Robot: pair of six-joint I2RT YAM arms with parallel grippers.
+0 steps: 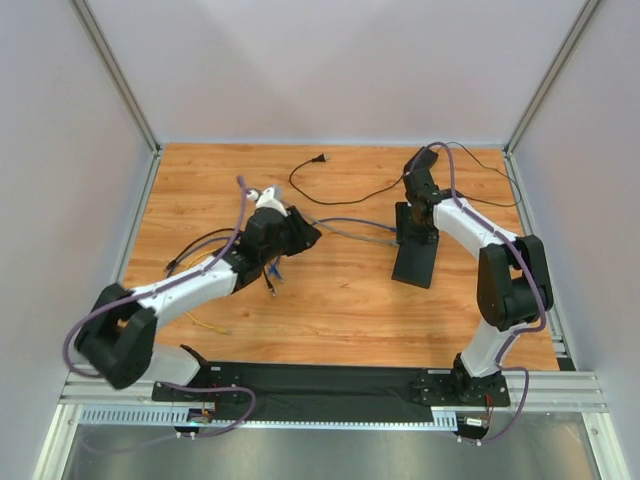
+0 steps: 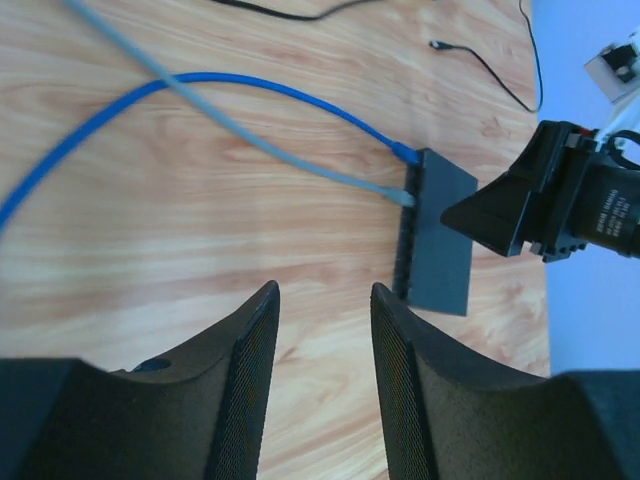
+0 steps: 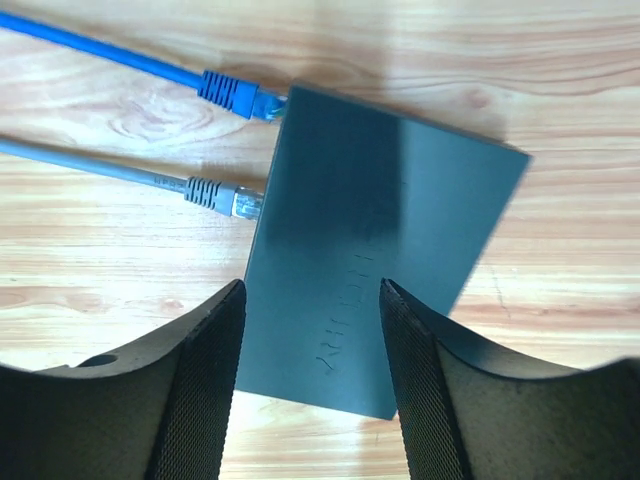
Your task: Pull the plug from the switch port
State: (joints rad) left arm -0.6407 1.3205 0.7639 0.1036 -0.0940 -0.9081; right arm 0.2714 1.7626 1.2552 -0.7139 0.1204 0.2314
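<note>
Right of centre in the top view, lying flat on the desk (image 1: 340, 310): switch (image 1: 415, 265), port row facing frame left. Meeting that edge: blue plug (image 3: 232, 94) and grey plug (image 3: 212, 191), the grey one showing more of its clear tip; fully seated or half out, impossible to tell. Hanging directly over the switch: right tool (image 3: 312, 290), jaws standing wide, gripping nothing; touching it or not, impossible to tell. Hovering left of centre, well apart from the switch: left tool (image 2: 323, 290), jaws likewise parted and empty, facing the ports. Judged step: approaching, before any grasp. Next move probably calling for steadying the switch, closing on a plug's moulded body, then drawing straight out along the port axis.
</note>
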